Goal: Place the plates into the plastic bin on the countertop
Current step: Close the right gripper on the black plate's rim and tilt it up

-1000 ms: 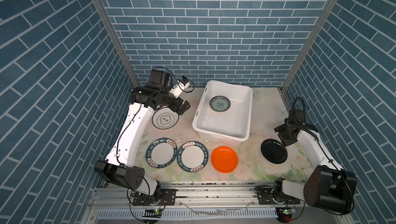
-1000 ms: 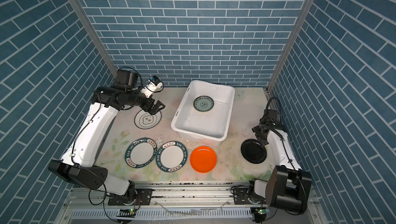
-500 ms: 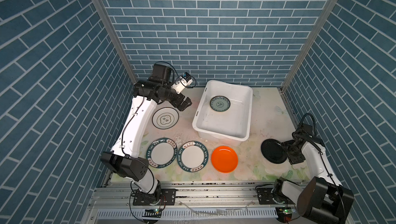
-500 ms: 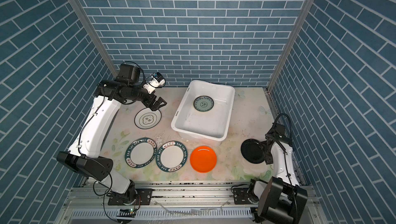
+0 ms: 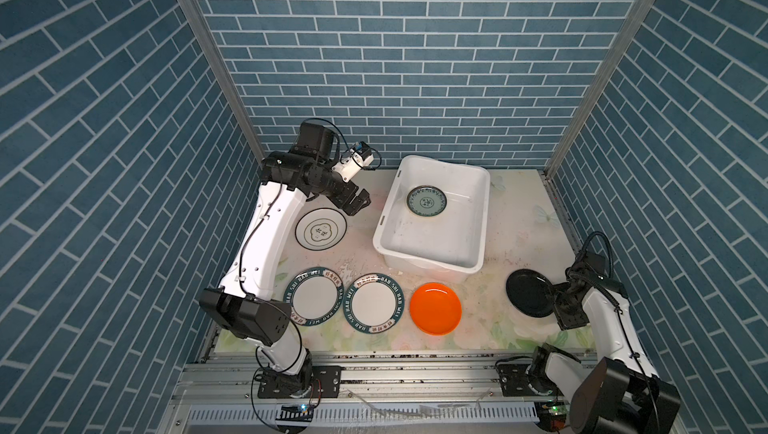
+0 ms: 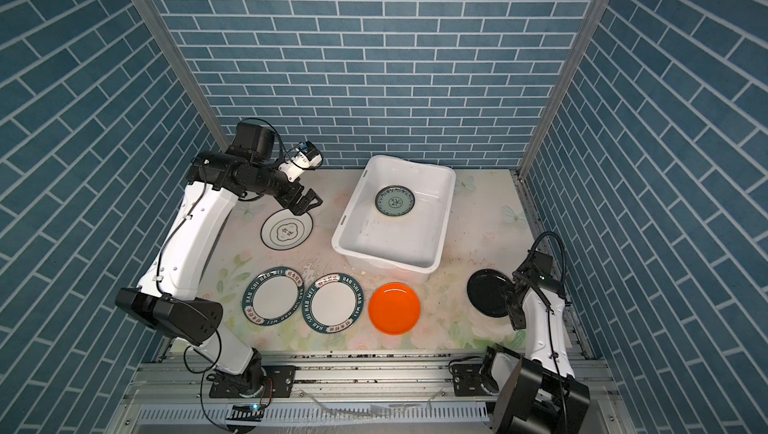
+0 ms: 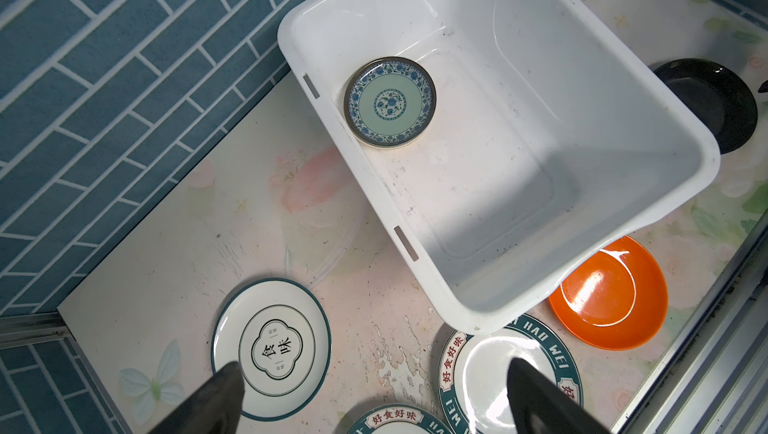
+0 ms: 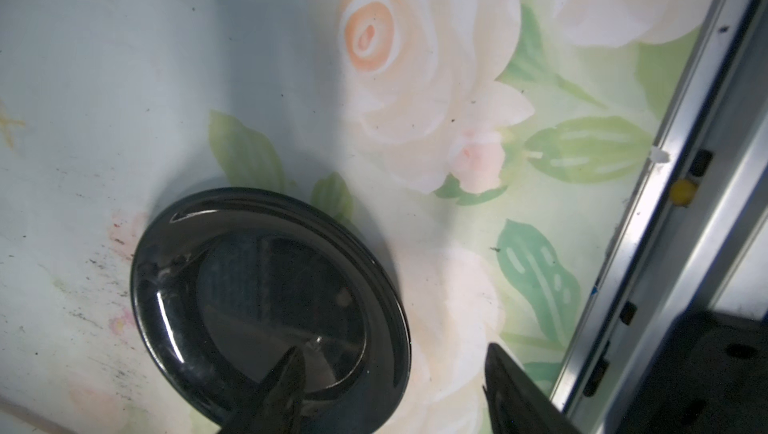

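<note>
Visible only in right wrist view: right gripper (image 8: 392,351) spread, straddling rim of black plate (image 8: 249,286) on countertop (image 8: 415,78). Too small to tell in both top views. Left gripper (image 7: 374,369) spread wide, empty. Blue-green plate (image 7: 389,102) inside plastic bin (image 7: 582,120).

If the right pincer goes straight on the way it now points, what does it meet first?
Probably the black plate: the open right pincer straddles its rim, one finger over the plate, one over the countertop. How far above it is unclear.

glossy black plate (image 8: 266,286), shiny orange plate (image 7: 615,299), smooth scuffed white plastic bin (image 7: 615,120), brushed metal rail (image 8: 665,245)
</note>
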### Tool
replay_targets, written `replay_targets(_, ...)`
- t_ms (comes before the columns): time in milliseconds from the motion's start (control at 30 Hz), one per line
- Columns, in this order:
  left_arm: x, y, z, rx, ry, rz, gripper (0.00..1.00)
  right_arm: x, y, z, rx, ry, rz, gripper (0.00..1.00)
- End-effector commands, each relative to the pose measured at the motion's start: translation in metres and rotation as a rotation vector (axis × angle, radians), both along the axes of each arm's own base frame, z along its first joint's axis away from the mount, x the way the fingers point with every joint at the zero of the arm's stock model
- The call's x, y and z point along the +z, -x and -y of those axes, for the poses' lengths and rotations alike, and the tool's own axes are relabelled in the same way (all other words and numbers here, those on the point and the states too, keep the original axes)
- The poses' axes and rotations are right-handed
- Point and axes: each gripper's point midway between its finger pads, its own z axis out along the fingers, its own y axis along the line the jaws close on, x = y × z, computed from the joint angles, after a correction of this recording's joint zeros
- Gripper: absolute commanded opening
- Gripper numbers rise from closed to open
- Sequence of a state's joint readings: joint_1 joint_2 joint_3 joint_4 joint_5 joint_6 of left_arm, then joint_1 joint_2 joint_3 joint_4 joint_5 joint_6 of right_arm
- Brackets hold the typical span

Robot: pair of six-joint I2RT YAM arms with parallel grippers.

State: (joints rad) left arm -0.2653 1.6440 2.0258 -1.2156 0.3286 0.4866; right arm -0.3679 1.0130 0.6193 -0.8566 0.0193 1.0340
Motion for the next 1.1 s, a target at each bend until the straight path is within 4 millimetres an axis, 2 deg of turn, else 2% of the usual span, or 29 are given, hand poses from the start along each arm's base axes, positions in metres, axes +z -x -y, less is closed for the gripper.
replay_targets(0, 0.005, 0.010, -0.002, -0.003, -0.007, 0.018, 0.99, -0.011, 0.009, -0.005, 0.021, -0.024, -0.037, 0.68)
replay_targets(267, 0.001, 0.017, -0.005, 0.001, -0.004, 0.025, 1.00, -0.025, 0.004, -0.014, 0.029, -0.077, -0.014, 0.65)
replay_targets(633, -0.007, 0.023, -0.008, 0.003, -0.009, 0.042, 1.00, -0.028, -0.016, -0.025, 0.074, -0.157, 0.056, 0.58)
replay_targets(1067, -0.012, 0.020, -0.005, 0.012, 0.011, 0.041, 1.00, -0.031, -0.041, -0.034, 0.101, -0.224, 0.156, 0.47)
